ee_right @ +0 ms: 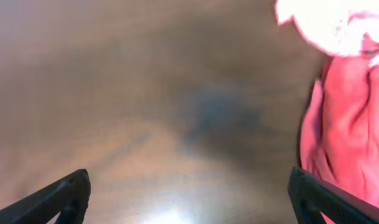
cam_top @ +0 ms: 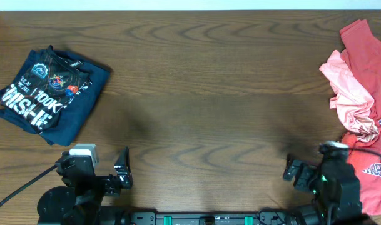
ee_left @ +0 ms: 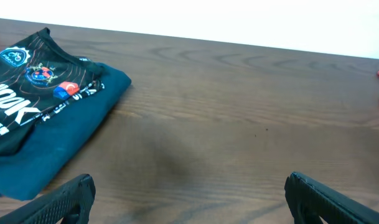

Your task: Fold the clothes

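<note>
My left jaws, right jaws wide open, empty. Pink shirt (cam_top: 350,87), red shirt (cam_top: 367,39) heaped at surface (cam_top: 203,94) right edge: soft, light, floppy; I'd pinch hem corner. Black jersey (cam_top: 43,87) folded, far-left corner.

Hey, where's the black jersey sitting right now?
In the overhead view the black jersey lies folded on a navy garment at the far left, ahead of the open left end effector and well apart from the pink shirt.
</note>
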You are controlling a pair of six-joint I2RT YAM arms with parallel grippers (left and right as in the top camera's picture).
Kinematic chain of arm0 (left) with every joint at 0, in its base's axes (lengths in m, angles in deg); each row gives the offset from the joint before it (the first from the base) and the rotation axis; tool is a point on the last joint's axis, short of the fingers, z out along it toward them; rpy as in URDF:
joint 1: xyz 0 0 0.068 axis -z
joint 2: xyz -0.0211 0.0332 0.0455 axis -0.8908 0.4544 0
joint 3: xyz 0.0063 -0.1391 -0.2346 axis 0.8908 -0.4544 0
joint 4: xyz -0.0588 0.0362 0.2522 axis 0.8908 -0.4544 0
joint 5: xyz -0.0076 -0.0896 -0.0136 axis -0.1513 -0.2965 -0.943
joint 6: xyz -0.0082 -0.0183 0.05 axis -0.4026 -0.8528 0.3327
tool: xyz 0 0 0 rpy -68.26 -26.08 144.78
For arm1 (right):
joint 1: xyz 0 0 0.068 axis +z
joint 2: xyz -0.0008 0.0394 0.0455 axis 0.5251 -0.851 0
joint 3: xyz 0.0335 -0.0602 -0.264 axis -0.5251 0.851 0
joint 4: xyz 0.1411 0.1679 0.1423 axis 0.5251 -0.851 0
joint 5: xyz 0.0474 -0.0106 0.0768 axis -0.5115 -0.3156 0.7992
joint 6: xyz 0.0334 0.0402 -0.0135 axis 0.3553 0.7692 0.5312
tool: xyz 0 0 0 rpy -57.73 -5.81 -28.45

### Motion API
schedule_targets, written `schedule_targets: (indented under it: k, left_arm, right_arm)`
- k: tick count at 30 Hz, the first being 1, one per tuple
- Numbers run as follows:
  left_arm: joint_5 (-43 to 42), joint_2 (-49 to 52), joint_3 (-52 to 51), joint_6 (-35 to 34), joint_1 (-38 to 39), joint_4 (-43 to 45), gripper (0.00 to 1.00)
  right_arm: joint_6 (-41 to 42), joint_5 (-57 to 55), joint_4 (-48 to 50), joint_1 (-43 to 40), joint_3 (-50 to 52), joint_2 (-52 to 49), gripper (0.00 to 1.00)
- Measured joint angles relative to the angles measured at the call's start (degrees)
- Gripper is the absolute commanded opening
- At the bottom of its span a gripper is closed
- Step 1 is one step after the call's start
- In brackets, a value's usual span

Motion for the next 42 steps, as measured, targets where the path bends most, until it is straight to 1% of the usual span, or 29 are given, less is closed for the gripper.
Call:
schedule_targets:
  k: [4, 8, 13, 15, 18, 42]
  left_arm:
    - [0.00, 0.00, -0.02, 0.00, 0.00, -0.02, 0.98]
    - [0.02, 0.00, -0.02, 0.00, 0.00, -0.02, 0.98]
    - [0.02, 0.00, -0.07, 0.00, 0.00, -0.04, 0.98]
    - [0.02, 0.00, -0.07, 0.00, 0.00, -0.04, 0.98]
    - [0.02, 0.00, -0.07, 0.00, 0.00, -0.04, 0.98]
    - [0.02, 0.00, -0.09, 0.00, 0.00, -0.07, 0.98]
  right_arm:
    - [-3.72, 1.86, 12.46, -4.15, 7.06, 8.98, 0.99]
    - [-6.21, 2.71, 25.83, -5.33, 16.44, 15.74, 0.99]
    - [-9.86, 3.34, 50.34, -6.36, 28.68, 16.94, 0.99]
    - [-11.28, 3.41, 57.05, -6.40, 32.98, 17.03, 0.99]
    - [-12.50, 3.54, 56.76, -6.40, 35.54, 16.98, 0.99]
    - [-13.97, 3.54, 57.00, -6.40, 35.56, 16.87, 0.99]
